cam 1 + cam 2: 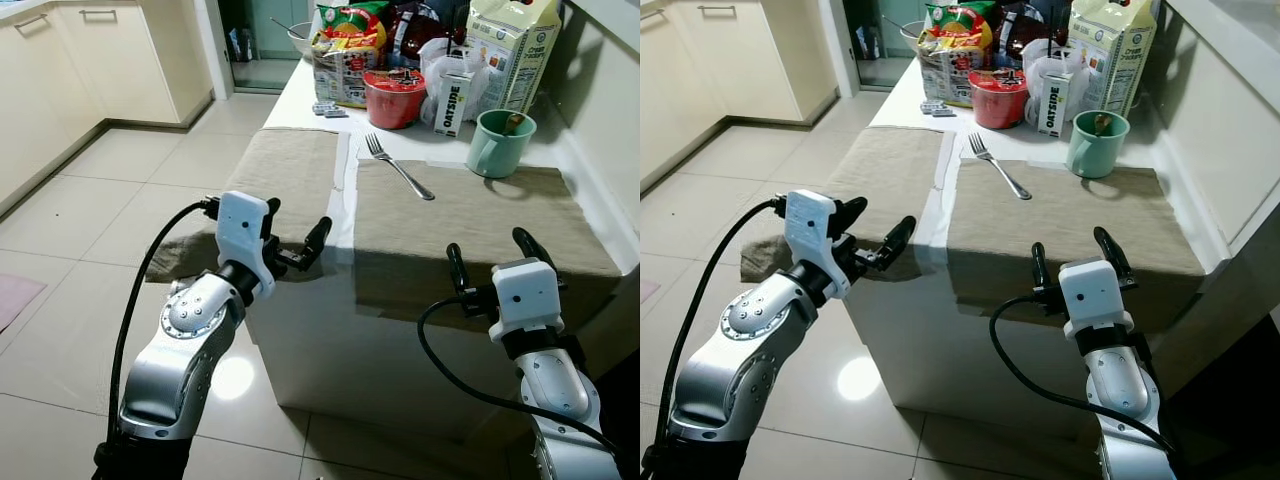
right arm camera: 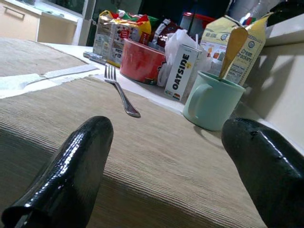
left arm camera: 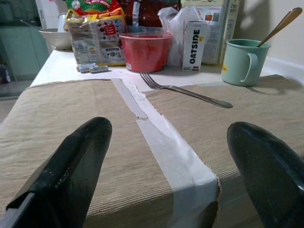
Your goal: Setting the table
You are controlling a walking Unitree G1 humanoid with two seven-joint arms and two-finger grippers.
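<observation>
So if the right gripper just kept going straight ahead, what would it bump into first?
Probably the mint-green mug with a spoon in it; the silver fork lies off to the side, though depth is unclear.

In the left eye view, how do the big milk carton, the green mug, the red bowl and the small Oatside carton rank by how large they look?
Largest to smallest:
1. big milk carton
2. red bowl and green mug, too alike to rank; the mug stands nearer the camera
3. small Oatside carton
</observation>
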